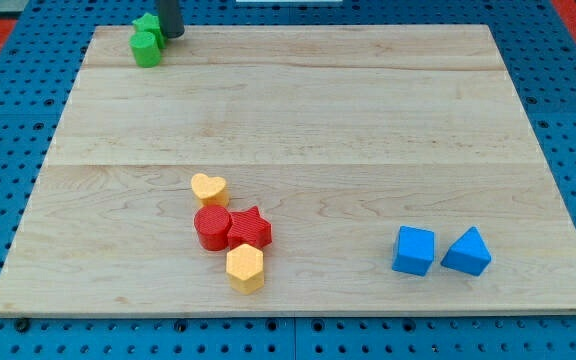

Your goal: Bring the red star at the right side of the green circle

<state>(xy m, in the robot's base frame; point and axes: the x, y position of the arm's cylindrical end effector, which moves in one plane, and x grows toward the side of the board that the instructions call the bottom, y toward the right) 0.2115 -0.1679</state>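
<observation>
The red star [251,228] lies at the lower middle of the wooden board [368,120], touching a red circle [212,227] on its left. The green circle [146,48] sits at the board's top left corner, touching a green star [151,27] just above it. My tip [172,35] is at the view's top, right beside the green star's right side and just up and right of the green circle. The red star is far below and to the right of the green circle.
A yellow heart [208,187] lies just above the red circle. A yellow hexagon [245,267] lies just below the red star. A blue cube [413,250] and a blue triangle block [466,251] sit at the lower right.
</observation>
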